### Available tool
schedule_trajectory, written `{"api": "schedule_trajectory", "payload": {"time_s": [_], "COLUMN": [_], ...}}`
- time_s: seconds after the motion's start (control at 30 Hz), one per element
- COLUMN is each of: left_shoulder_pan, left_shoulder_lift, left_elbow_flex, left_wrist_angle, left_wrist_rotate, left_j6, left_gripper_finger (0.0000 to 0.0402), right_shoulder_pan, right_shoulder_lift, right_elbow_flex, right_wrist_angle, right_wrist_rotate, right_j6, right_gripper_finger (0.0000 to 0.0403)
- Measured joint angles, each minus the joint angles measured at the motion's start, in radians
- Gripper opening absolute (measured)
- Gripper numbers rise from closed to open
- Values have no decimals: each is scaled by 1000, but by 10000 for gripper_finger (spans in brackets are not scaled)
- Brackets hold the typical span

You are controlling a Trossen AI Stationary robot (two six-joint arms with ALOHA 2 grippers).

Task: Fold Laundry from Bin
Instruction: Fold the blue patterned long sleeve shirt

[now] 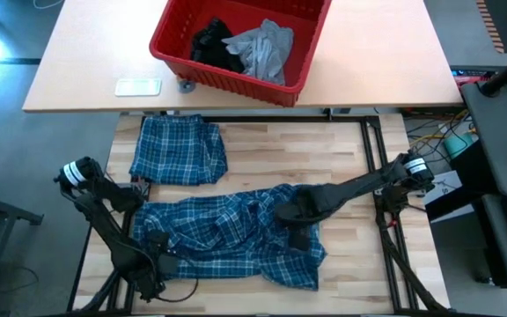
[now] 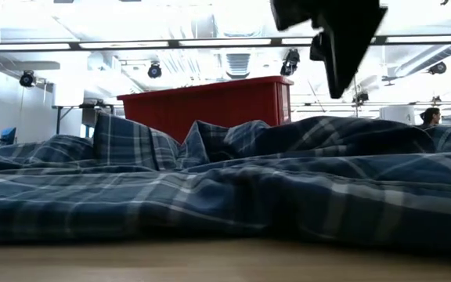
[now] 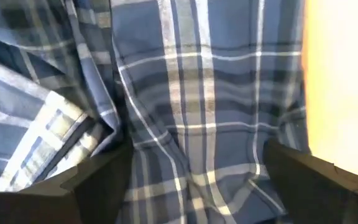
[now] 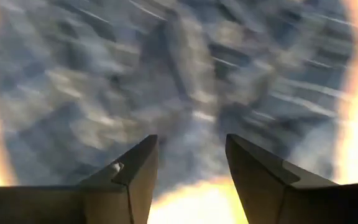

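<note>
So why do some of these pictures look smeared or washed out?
Right wrist view: the plaid shirt is streaked with motion blur, with orange glare at the edges. Left wrist view: the table beside the shirt is blown out. Low view: bright ceiling lights leave the right gripper a dark silhouette.

Rumpled plaid shirt [image 2: 233, 188] across foreground, red bin [image 2: 210, 106] behind, dark right gripper [image 2: 343, 39] above
</note>
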Motion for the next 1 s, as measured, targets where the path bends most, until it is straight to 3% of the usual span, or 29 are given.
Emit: {"api": "schedule_trajectory", "payload": {"time_s": [0.2,0.37,0.5,0.63,0.8,1.0], "left_shoulder_pan": [1,1,5,10,9,9], "left_shoulder_lift": [0,-1,-2,-7,-7,-7], "left_elbow_flex": [70,145,196,202,195,195], "left_wrist_angle": [-22,-28,-33,-54,-75,-70], "left_wrist_rotate": [-5,-21,-72,-80,-90,-91], "left_j6": [-3,-12,-25,-48,-63,-56], "left_gripper_finger": [345,345,345,345,345,345], "right_shoulder_pan": [50,57,57,60,59,52], "right_shoulder_lift": [37,48,48,60,93,64], "right_elbow_flex": [-91,-159,-222,-238,-216,-56], "right_wrist_angle": [226,248,371,454,322,-19], "right_wrist_rotate": [-202,-188,-184,-229,-289,-215], "right_j6": [178,225,245,225,163,57], "right_gripper_finger": [189,189,185,146,28,9]}}
